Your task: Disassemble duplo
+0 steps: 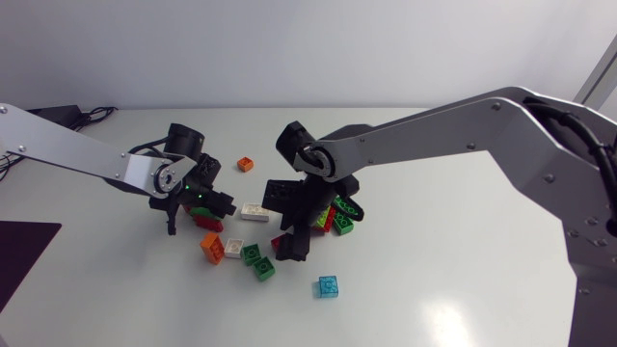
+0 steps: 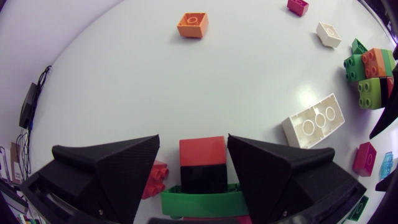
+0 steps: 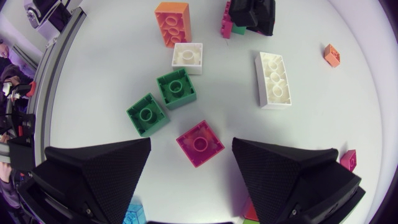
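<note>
1. The left fingers (image 2: pixel 118 168) stand open around a small red, black and green stack (image 2: pixel 202 152), left of the desk's middle.
2. The right fingers (image 3: pixel 106 168) stand apart over a loose magenta brick (image 3: pixel 199 143), touching nothing. A joined cluster (image 1: pixel 333 217) lies just beside them.
3. Best now, I'd judge: close the left fingers on the stack, seat the right fingers squarely on the red top, and tilt it off.
4. The desk (image 1: pixel 434 289) is smooth and white, with loose bricks scattered about that may slide.

The left arm enters from 9 o'clock, with the left end effector (image 2: pixel 193 142) low over the table. The right arm enters from 3 o'clock, and the right end effector (image 3: pixel 191 144) points down with its fingers spread.
</note>
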Action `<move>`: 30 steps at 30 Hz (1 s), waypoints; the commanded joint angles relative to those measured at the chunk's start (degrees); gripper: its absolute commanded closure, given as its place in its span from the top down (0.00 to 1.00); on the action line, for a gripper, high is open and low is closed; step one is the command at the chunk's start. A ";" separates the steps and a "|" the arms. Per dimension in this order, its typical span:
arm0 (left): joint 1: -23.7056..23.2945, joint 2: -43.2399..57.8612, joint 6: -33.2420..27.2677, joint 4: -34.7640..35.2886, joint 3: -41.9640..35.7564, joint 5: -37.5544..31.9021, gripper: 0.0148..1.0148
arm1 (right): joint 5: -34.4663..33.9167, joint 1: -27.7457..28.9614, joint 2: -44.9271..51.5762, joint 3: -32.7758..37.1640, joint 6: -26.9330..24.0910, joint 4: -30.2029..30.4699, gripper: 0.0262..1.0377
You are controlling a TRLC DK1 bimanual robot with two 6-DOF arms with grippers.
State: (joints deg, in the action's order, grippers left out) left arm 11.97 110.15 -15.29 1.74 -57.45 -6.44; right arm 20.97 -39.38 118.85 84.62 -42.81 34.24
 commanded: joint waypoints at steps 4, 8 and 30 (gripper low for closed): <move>-0.63 2.00 2.02 1.60 -1.70 1.08 0.75 | -0.32 -0.09 2.09 -1.39 0.88 -0.14 0.90; -0.45 2.26 2.02 1.60 -1.70 1.34 0.74 | -0.32 -0.18 2.27 -1.30 0.88 -0.14 0.90; 3.50 2.18 -4.13 2.74 -1.44 2.48 0.01 | -0.32 -0.09 2.18 -1.39 0.88 -0.14 0.91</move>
State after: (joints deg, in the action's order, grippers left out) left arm 15.40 111.13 -18.37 3.07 -58.52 -4.23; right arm 20.97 -39.38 119.11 84.62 -42.78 34.24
